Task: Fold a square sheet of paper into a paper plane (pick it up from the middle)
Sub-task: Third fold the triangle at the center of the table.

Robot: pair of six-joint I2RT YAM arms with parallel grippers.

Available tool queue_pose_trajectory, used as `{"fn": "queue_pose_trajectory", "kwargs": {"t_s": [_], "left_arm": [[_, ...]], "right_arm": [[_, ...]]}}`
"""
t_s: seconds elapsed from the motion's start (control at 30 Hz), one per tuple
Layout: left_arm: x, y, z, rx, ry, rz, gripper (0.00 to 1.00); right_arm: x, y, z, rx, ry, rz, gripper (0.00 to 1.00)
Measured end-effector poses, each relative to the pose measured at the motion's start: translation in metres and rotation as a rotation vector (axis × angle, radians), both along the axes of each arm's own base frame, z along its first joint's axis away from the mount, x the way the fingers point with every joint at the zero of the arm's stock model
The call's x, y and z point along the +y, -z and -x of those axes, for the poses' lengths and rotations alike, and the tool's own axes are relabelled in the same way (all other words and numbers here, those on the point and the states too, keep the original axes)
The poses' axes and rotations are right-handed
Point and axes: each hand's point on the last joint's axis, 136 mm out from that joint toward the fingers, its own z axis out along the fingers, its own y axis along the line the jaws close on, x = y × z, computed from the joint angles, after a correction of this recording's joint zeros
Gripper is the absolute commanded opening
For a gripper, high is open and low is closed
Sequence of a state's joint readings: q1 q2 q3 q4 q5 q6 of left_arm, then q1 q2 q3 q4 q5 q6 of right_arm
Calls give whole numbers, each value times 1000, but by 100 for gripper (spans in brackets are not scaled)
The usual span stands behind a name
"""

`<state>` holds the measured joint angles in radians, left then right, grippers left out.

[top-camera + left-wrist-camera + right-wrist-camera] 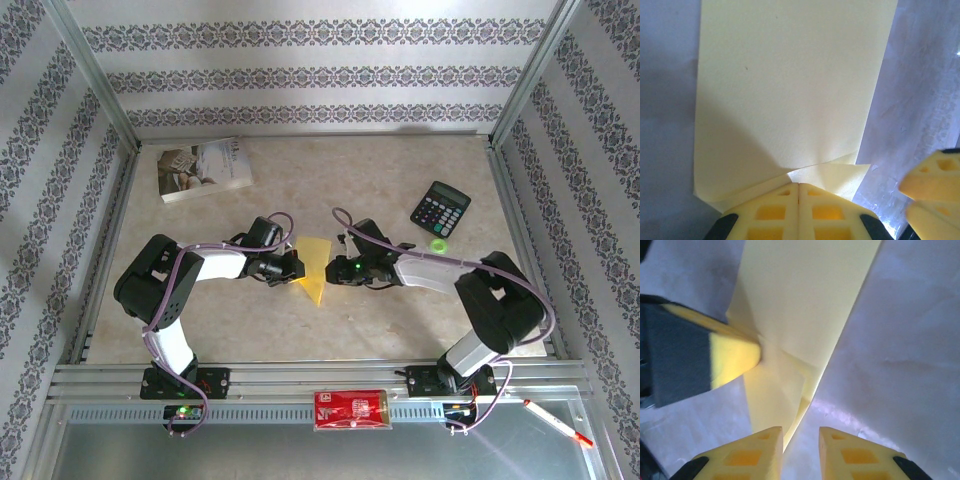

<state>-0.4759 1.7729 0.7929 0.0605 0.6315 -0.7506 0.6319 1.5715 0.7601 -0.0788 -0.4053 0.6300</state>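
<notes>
The square sheet of paper (317, 266), folded narrow with its long axis running away from the arm bases, is pinched mid-table at its left edge by the left gripper (798, 187); the right gripper (801, 434), fingers parted and empty, is seen just beside the opposite edge

The folded yellow paper (785, 95) runs off the top of both wrist views. Part of its near edge is hidden between the left end effector's (798, 187) pressed-together pads. The book's (204, 168) print is too small to read.
</notes>
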Motion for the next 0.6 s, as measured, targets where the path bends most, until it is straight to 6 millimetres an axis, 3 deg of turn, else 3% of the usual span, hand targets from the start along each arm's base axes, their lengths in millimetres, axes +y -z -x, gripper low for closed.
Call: {"fn": "queue_pose_trajectory", "kwargs": {"t_s": [0.13,0.3,0.6], "left_arm": [[0,0,0,-2,2,-1,0],[0,0,0,-4,6,-1,0],[0,0,0,-3,6,-1,0]], "right_arm": [[21,-9,17,-8,-54,-35,13],[48,1,39,35,-131,-54,8],[60,20,33,75,-139,-40,5]]}}
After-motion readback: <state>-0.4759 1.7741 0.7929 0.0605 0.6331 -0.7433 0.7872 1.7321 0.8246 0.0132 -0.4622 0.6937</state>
